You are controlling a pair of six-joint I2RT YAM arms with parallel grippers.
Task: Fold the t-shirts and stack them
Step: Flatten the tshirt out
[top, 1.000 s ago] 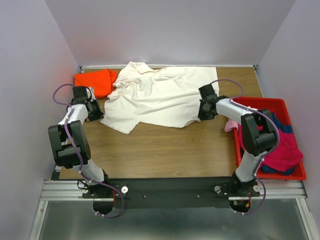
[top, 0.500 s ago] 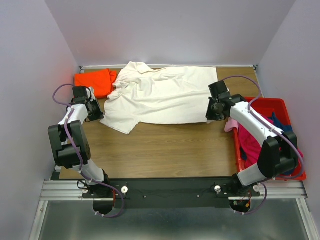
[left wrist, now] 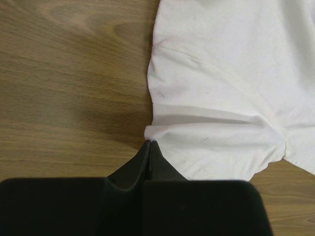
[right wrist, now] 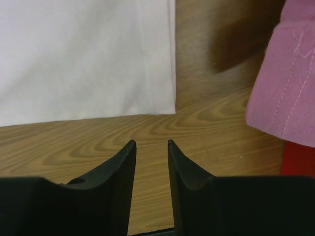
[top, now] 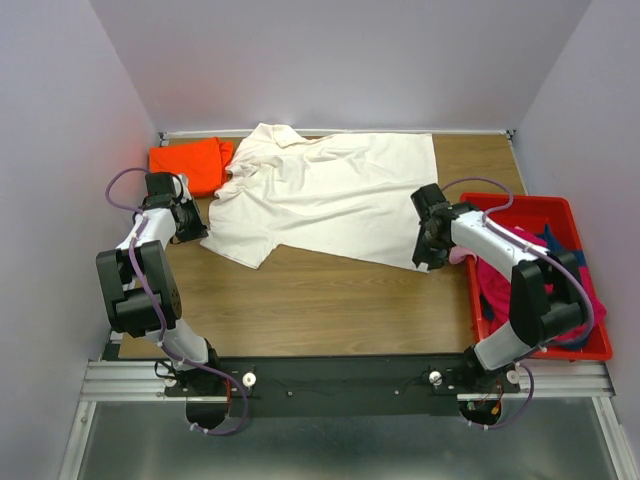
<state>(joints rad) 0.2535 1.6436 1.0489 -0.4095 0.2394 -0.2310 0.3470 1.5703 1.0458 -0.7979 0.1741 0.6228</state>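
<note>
The cream-white t-shirt point(top: 320, 195) lies spread across the back of the table, collar toward the left. My left gripper point(top: 200, 232) is shut at the edge of its left sleeve point(left wrist: 206, 142), and creases in the cloth run into the fingertips point(left wrist: 149, 143). My right gripper point(top: 424, 262) hovers open over bare wood, just short of the shirt's near right hem corner point(right wrist: 170, 109), with nothing between its fingers. The folded orange t-shirt point(top: 188, 162) sits at the far left corner.
A red bin point(top: 520, 203) at the right edge holds magenta point(top: 495, 285) and dark blue point(top: 555, 240) shirts. Pale pink cloth point(right wrist: 285, 88) hangs over its left rim close to my right gripper. Walls close in the left, back and right sides.
My right gripper pulled the shirt's hem corner toward the near right, then opened and let it go. The hem now lies flatter. The left arm has not moved.
</note>
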